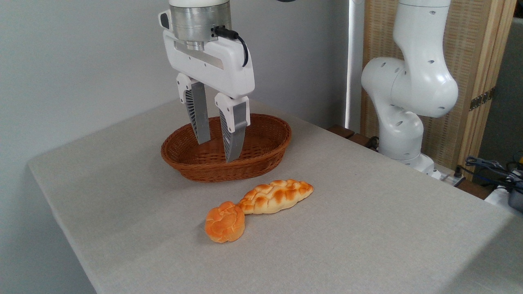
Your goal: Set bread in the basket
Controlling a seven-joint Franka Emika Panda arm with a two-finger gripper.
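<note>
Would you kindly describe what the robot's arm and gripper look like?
The arm is glossy white with rounded joints and small dark holes. The gripper has a white boxy body under a silver metal flange, a black cable plugged in at its side, and two grey ribbed, tapering fingers in white mounts.

The grey ribbed fingers [231, 134] hang in front of the oval reddish-brown wicker basket [269, 149] and hide part of its inside and far rim. The white arm [408, 90] is cut off at the top edge, as is the wrist above the fingers. The grey cloth-covered bench [367, 228] runs out past the bottom and right edges. The dark cables [490, 167] at far right are cut off and too small to make out.
</note>
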